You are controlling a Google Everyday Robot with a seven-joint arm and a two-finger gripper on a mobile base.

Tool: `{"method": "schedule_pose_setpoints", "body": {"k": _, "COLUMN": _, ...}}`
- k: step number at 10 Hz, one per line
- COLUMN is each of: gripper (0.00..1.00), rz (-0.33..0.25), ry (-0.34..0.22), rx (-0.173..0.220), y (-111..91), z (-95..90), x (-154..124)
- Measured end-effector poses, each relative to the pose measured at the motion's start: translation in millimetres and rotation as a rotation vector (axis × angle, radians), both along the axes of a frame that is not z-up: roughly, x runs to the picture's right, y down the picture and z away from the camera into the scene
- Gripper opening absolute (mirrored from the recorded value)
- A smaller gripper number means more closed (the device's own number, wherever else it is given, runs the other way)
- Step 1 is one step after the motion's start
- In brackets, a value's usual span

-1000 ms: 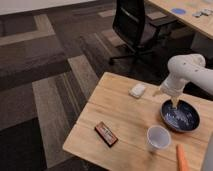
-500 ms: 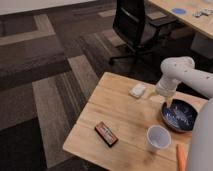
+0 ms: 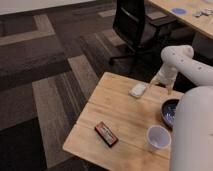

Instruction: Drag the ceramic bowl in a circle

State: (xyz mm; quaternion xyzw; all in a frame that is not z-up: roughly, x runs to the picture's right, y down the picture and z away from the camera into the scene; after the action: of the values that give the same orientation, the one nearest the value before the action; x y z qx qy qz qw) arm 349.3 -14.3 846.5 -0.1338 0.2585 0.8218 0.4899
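Note:
The ceramic bowl (image 3: pixel 169 112), dark navy and glossy, sits near the right edge of the wooden table (image 3: pixel 116 105). A broad white section of my arm in the foreground hides its right half. My gripper (image 3: pixel 165 85) hangs at the end of the white forearm, just beyond the bowl's far-left rim and above the tabletop. It is apart from the bowl, open, with nothing between its fingers.
A translucent white cup (image 3: pixel 158 137) stands near the table's front edge, close to the bowl. A small white packet (image 3: pixel 138 90) lies left of the gripper. A dark red bar (image 3: pixel 106 134) lies at front left. A black office chair (image 3: pixel 135 25) stands behind the table.
My gripper has pulled back from over the bowl towards the table's far side. A wide part of my arm has swung in at the lower right, covering part of the bowl.

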Motion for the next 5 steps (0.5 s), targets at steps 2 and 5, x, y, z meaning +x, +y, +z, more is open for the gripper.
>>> {"method": "schedule_pose_setpoints", "body": {"k": 2, "gripper": 0.65, "rz": -0.002, "ry": 0.002, "rx": 0.007, "y": -8, "z": 12.8, "x": 28}}
{"method": "schedule_pose_setpoints", "body": {"k": 5, "gripper": 0.65, "rz": 0.021, "ry": 0.039, "rx": 0.002, "y": 0, "z": 13.9, "x": 81}}
